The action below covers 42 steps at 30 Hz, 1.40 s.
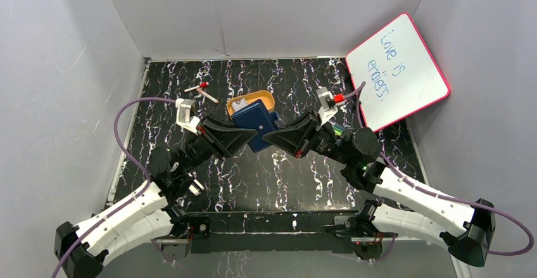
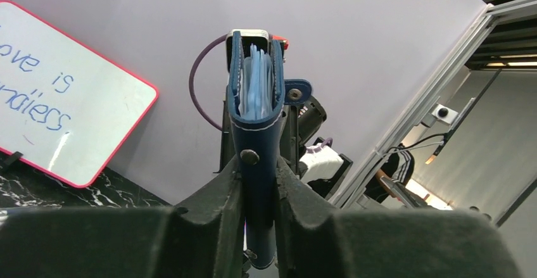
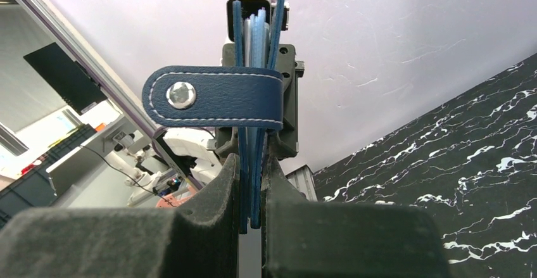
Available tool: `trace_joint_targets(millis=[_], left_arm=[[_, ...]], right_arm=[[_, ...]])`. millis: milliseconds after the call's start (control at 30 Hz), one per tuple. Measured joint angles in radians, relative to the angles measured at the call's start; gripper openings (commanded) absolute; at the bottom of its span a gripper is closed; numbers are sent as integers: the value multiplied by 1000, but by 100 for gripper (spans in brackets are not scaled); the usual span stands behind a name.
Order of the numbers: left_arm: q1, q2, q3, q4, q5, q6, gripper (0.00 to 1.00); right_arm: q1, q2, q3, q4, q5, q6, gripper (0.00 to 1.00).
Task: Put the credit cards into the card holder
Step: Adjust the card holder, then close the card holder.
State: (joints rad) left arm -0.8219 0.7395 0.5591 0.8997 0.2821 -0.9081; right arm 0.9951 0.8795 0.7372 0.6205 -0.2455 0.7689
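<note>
Grip: left end effector [image 2: 258, 176] and right end effector [image 3: 252, 170] both clamped on card holder [image 2: 256, 139] between them.

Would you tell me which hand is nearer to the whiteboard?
Right. The right hand grips the wallet on the side facing the whiteboard; the left hand grips the wallet's opposite side, farther from the board.

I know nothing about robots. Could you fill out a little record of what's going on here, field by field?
item held: card holder, navy, between both arms
left fingers: pressed on one end of it
right fingers: pressed on the opposite end
snap tab: unfastened
just behind it: orange tray
far right: whiteboard, propped against the wall
</note>
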Motion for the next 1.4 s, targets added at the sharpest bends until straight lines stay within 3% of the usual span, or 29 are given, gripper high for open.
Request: trace_joint_targets(millis=[67, 167, 200, 300, 400, 600, 867, 1000, 1133, 1400], left_arm=[[0, 7, 1, 9, 7, -1, 0], [1, 11, 2, 17, 13, 0, 0], [1, 9, 2, 12, 8, 2, 0], [0, -19, 1, -75, -34, 14, 0], [0, -74, 28, -280, -122, 36, 0], [-1, -76, 252, -773, -343, 51, 0], [0, 32, 416, -1192, -409, 45, 0], [0, 37, 424, -1285, -395, 58, 0], [0, -4, 402, -1279, -351, 87, 0], [-1, -66, 331, -1196, -261, 164, 0]], right_arm=[[0, 2, 0, 5, 0, 2, 1], [-1, 1, -1, 4, 2, 2, 42], [-1, -1, 0, -5, 8, 2, 51], [0, -18, 32, -133, 38, -27, 62], [0, -52, 93, -321, 89, -87, 64], [0, -93, 282, -689, 220, -233, 60], [0, 8, 465, -958, 312, -368, 57], [0, 45, 463, -1030, 322, -413, 51], [0, 48, 442, -1041, 313, -425, 46], [-34, 68, 372, -952, 181, -398, 51]])
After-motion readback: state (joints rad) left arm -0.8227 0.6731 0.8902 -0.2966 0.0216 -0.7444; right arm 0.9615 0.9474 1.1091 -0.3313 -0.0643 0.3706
